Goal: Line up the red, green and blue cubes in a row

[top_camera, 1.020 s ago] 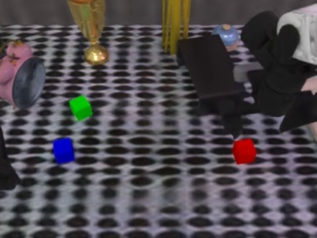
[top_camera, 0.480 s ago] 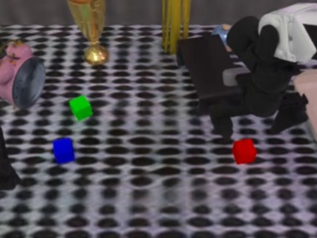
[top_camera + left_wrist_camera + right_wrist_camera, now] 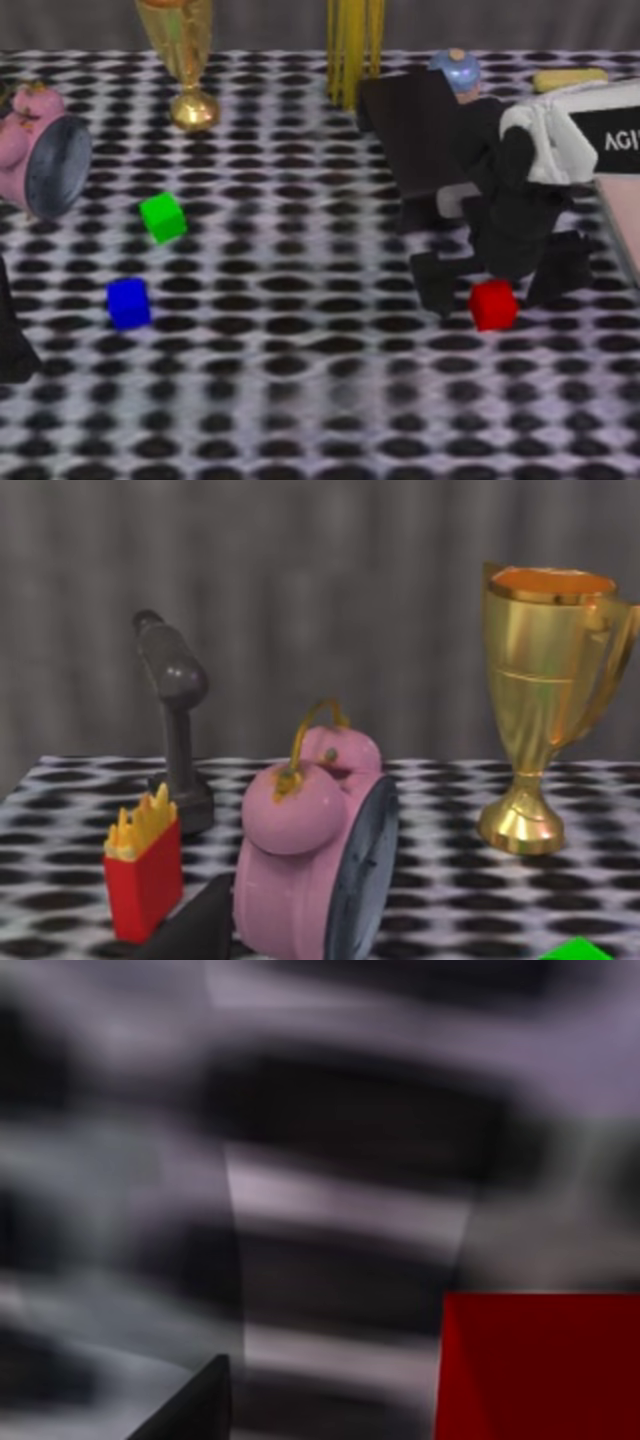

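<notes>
Now right pincer, fingers apart, astride red cube nr table's right edge; bare centre.

We note a table clad in black-and-white dotted pattern, backed by a plain grey wall, under even light.

Count: 3 cubes on the table, 1 red cube, 1 green cube, 1 blue cube. 1 gold trophy, 1 pink alarm clock, 1 fries box, 1 power drill, 1 dark block, 1 yellow stand, 2 arms.
</notes>
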Controlling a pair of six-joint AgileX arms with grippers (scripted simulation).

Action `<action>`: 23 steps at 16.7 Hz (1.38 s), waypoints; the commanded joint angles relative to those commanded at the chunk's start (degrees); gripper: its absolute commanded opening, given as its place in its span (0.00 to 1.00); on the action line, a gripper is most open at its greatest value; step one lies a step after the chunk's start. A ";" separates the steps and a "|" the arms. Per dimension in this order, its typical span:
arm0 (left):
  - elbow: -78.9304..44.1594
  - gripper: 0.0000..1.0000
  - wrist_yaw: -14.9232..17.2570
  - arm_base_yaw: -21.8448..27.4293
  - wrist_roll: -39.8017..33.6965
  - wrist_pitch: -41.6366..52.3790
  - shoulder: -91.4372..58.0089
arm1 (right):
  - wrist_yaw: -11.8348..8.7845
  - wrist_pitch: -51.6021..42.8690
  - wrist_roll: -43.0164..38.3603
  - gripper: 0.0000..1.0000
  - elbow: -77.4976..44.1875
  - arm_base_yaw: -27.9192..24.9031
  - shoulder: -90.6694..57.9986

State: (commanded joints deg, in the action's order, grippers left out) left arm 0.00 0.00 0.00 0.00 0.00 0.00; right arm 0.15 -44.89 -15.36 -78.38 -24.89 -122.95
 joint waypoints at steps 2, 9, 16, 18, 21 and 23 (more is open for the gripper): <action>0.00 1.00 0.00 0.00 0.00 0.00 0.00 | 0.01 2.77 -0.09 1.00 1.52 -0.07 -1.65; 0.00 1.00 0.00 0.00 0.00 0.00 0.00 | 0.02 3.26 -0.11 0.77 1.80 -0.09 -2.00; 0.00 1.00 0.00 0.00 0.00 0.00 0.00 | 0.02 3.26 -0.11 0.25 1.80 -0.09 -2.00; 0.00 1.00 0.00 0.00 0.00 0.00 0.00 | 0.02 3.26 -0.11 0.10 1.80 -0.09 -2.00; 0.00 1.00 0.00 0.00 0.00 0.00 0.00 | 0.02 3.26 -0.11 0.00 1.80 -0.09 -2.00; 0.00 1.00 0.00 0.00 0.00 0.00 0.00 | 0.02 3.26 -0.11 0.00 1.80 -0.09 -2.00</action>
State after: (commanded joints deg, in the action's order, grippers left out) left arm 0.00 0.00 0.00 0.00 0.00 0.00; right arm 0.16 -41.63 -15.47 -76.58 -24.98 -124.95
